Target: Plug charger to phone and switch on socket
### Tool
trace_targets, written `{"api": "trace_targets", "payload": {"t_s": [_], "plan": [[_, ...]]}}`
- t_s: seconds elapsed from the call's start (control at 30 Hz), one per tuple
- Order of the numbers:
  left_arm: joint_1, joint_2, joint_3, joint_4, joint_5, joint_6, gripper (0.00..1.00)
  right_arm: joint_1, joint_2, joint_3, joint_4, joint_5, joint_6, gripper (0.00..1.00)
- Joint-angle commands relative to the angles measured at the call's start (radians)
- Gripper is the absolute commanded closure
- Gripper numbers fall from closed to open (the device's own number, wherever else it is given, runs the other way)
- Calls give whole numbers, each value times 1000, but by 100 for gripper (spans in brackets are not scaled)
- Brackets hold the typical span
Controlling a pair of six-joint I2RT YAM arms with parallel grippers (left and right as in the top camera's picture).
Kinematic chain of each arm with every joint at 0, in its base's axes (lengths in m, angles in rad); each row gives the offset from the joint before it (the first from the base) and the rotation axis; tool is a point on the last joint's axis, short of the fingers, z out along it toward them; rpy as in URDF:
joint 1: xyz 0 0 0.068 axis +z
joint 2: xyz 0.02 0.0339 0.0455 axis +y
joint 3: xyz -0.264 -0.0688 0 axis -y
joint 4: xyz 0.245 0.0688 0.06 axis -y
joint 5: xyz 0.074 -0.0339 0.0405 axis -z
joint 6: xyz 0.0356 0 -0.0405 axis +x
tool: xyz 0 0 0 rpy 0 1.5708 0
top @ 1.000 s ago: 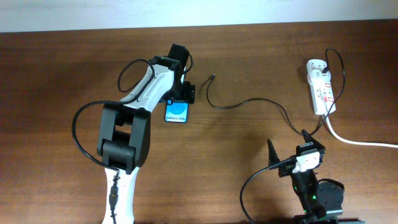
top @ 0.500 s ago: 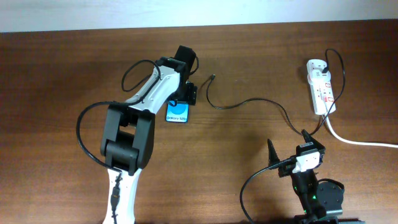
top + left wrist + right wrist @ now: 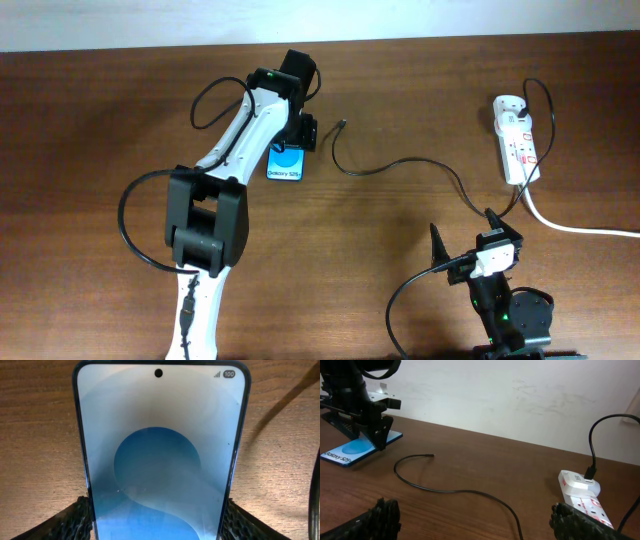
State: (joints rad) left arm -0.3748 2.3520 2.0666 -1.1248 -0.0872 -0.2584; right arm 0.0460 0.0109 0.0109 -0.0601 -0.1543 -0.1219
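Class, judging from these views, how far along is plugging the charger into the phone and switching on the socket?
Done: nothing yet finished. In hand: the left gripper clamps the phone by its sides. Left: the charger lies on the table, its connector apart from the phone, so plugging remains; the socket has no gripper at it, and the right gripper sits open, holding nothing.
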Motion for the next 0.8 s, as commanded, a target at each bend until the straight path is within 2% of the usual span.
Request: {"api": "trace_targets", "payload": {"t_s": [0.0,0.1,0.13,0.27,0.37,0.5,0.57,0.63,0.7,0.77], "plan": [[12,2,37,-13,-19,-6,68,6,-7,-5,-5,2,10,1],[30,2,82,-62,-11,-11,97,6,-7,-5,-5,2,10,2],[34,2,107,-79,-11,-10,100,6,-7,-5,-5,2,10,1],[39,2,194,-137,-10,-11,100,6,-7,-5,-5,2,10,1],[40,2,233,-153,-5,-82,100,6,-7,-5,-5,2,10,2],[57,2,240,-152,174,-220,100,6,-7,-5,-5,2,10,1],[83,2,240,-160,311,-295,100,6,-7,-5,0,1,10,1],[111,2,240,-190,414,-399,100,6,-7,-5,-3,1,10,1],[164,2,240,-260,554,-554,100,6,-7,-5,-4,1,10,2],[198,2,240,-320,649,-621,100,6,-7,-5,-4,1,10,2]]}}
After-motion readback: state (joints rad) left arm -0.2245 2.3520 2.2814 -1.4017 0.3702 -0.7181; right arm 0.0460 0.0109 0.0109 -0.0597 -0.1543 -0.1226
